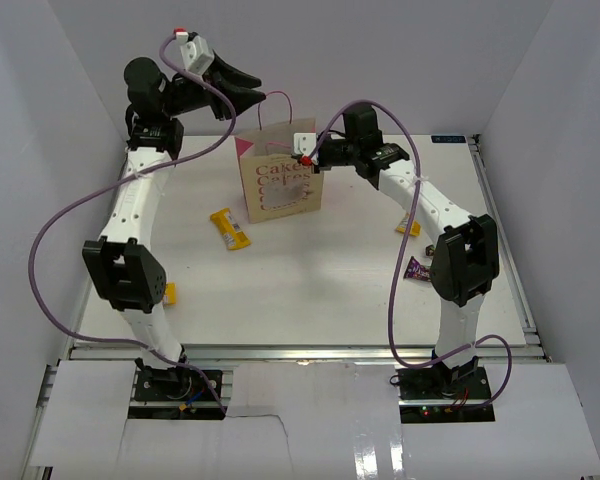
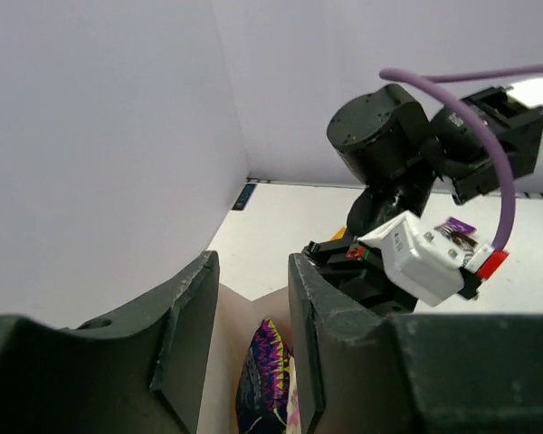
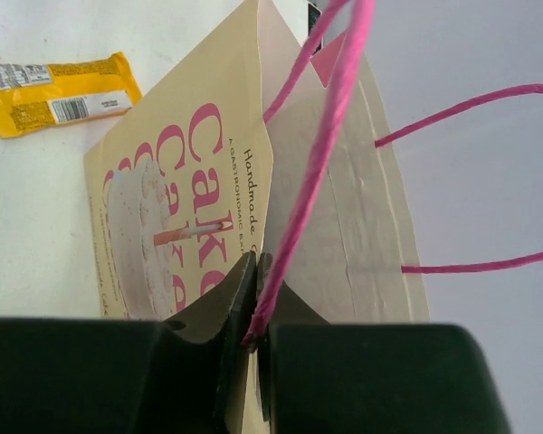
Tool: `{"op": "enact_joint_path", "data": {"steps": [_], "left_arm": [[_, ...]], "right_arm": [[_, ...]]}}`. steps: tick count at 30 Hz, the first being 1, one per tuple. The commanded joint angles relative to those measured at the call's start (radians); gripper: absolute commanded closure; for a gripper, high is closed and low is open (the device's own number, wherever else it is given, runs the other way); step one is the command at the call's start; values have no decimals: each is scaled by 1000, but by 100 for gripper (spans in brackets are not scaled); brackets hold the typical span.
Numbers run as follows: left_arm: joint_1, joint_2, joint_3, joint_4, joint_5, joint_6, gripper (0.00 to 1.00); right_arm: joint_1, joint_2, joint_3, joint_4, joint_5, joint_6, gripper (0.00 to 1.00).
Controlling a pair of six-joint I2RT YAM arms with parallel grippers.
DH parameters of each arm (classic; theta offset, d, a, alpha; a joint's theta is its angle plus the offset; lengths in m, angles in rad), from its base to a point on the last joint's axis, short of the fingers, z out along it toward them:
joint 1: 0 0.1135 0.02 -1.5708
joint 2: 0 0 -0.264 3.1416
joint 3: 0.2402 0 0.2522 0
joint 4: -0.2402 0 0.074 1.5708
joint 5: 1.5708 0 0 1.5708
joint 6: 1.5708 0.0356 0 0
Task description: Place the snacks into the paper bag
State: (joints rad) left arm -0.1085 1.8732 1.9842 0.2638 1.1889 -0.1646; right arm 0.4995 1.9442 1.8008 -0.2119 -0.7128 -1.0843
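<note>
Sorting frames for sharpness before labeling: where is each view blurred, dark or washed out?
Top external: even, soft light with faint shadows; lettering on the paper bag is smeared. Left wrist: the near fingers of the left tool are soft, the chip bag beyond them crisper. Right wrist: the right tool is a dark unfocused mass, the pink handle by the lens blurs, the yellow bar is sharp.

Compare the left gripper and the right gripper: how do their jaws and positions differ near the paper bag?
The left gripper stands open, holding nothing; the right gripper is shut on the front rim of the paper bag, beside a pink handle. The left gripper hangs above the bag's open top, where a purple chip bag shows inside; the right gripper sits at rim level. Both are dark and two-fingered.
</note>
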Motion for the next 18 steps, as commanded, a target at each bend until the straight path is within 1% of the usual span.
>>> {"op": "enact_joint_path", "data": {"steps": [1,2,3,4,5,6,7,8,9,10,11,12,13,14,16,17,18], "left_arm": [[4,-169,-141,3,-189,17,53],[9,-254,-250,3,-234,7,52],[13,-299,-309,2,-273,2,52],[18,-343,-367,0,-358,-3,51],[24,-430,-425,0,-395,-12,47],[30,-469,-534,-6,-429,-41,35],[44,-506,-585,-12,-463,-61,27],[50,-576,-631,-18,-510,-79,21],[55,-609,-715,-40,-528,-102,2],[61,-637,-751,-57,-554,-117,2],[62,-684,-781,-75,-630,-136,2],[64,-703,-827,-130,-676,-176,2],[69,-715,-840,-167,-722,-199,2],[69,-723,-847,-239,-789,-220,2],[70,-717,-851,-323,-837,-254,2],[69,-712,-851,-360,-868,-283,2],[70,-701,-854,-444,-978,-329,2]], "right_arm": [[-4,27,-1,2,59,-20,92],[-4,27,5,0,71,-20,92],[-9,27,9,3,75,-11,92],[-12,21,9,0,76,0,92],[-13,15,5,0,76,12,84],[-22,-11,-3,2,67,44,77],[-27,-33,-12,-6,52,58,68],[-33,-54,-26,-6,18,79,37],[-42,-77,-43,-14,3,108,25],[-48,-115,-41,-35,-34,154,18],[-61,-134,-37,-78,-46,188,12],[-70,-164,-40,-93,-62,225,10],[-79,-178,-44,-118,-82,289,6],[-102,-191,-50,-119,-80,332,5],[-134,-223,-78,-122,-83,409,4],[-171,-234,-90,-130,-85,464,3],[-193,-264,-110,-139,-89,483,2]]}}
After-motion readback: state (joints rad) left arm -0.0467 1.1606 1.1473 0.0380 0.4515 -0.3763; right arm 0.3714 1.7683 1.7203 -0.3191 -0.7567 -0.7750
